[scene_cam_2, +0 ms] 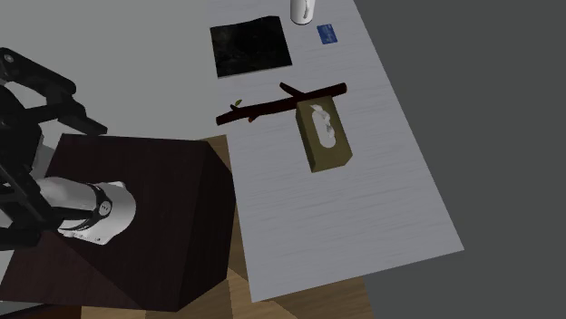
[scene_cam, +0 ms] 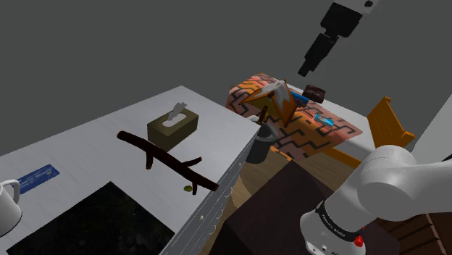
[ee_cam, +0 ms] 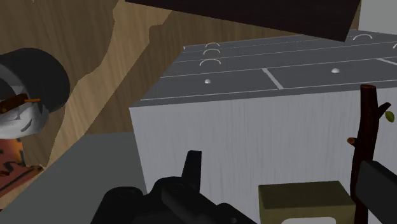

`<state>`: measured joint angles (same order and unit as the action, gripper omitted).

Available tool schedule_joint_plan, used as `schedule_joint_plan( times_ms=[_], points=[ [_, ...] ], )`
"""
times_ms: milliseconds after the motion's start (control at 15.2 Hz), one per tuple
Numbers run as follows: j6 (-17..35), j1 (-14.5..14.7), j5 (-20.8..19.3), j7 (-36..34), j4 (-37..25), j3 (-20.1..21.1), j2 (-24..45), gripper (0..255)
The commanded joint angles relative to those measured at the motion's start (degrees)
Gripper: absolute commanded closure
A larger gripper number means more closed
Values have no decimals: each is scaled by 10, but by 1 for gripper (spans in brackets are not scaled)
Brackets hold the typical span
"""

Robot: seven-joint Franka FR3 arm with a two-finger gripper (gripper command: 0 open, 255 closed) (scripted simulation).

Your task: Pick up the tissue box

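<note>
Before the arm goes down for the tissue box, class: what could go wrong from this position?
1. The dark branch lies right beside one end of the tissue box; a descent on that side would probably strike or drag it.
2. A white tissue sticks up from the box's top, so a shallow grasp might pinch the tissue alone.
3. The open gripper hangs high and to one side; a slanted approach might shove the box instead.
</note>
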<state>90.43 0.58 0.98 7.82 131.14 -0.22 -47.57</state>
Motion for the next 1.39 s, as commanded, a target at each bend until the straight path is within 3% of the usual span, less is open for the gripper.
schedule_joint_plan(
  times_ms=[0, 660, 1320],
  points=[
    [0, 0, 0, 0, 0, 0, 0, 0],
    [186, 13, 86, -107, 67, 59, 95, 0],
    [372, 27, 153, -194, 48, 117, 263, 0]
  ],
)
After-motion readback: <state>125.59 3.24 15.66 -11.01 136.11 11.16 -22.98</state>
